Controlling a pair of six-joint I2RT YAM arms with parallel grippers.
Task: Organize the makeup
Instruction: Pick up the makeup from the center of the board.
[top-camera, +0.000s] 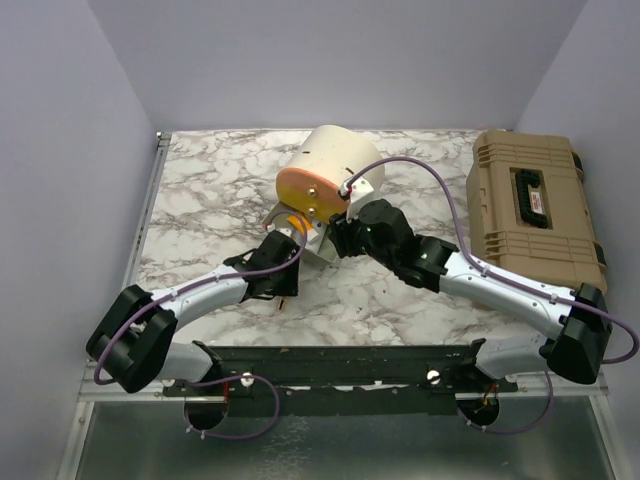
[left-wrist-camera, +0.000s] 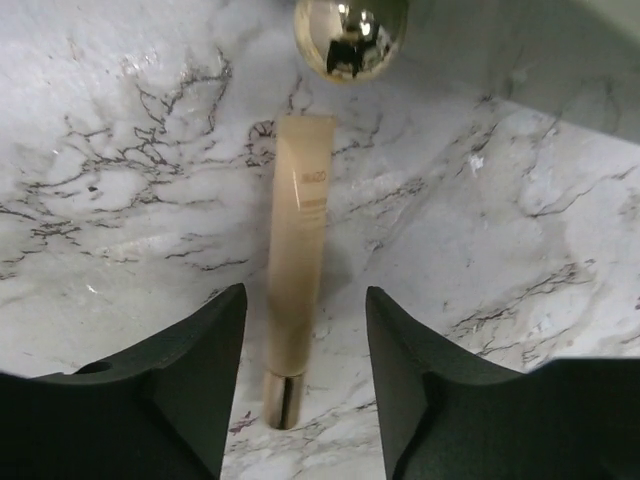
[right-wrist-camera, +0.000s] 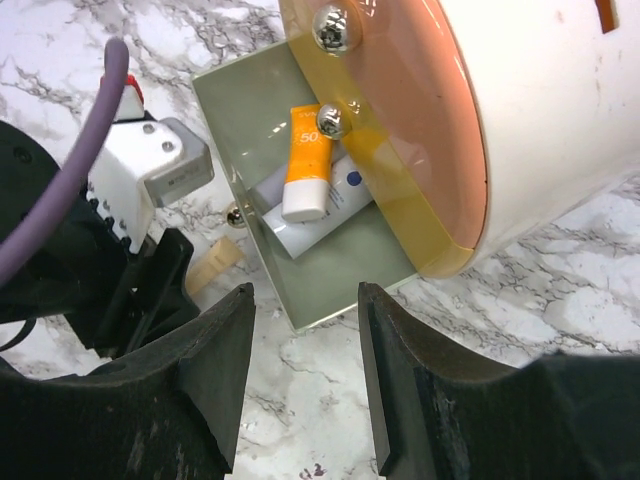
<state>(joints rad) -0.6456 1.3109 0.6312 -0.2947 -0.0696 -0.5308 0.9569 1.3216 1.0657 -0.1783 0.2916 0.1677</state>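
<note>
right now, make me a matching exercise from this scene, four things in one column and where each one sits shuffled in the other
Things:
1. beige tube
2. orange tube
3. tan toolbox
4. cream case

Places:
a. right side of the table, lid shut
b. in the pale drawer, lying on a white tube
c. flat on the table, in the gap of the left end effector
d. middle of the table, orange face toward the arms

Pairs: 1-c, 2-b, 3-a, 4-d
</note>
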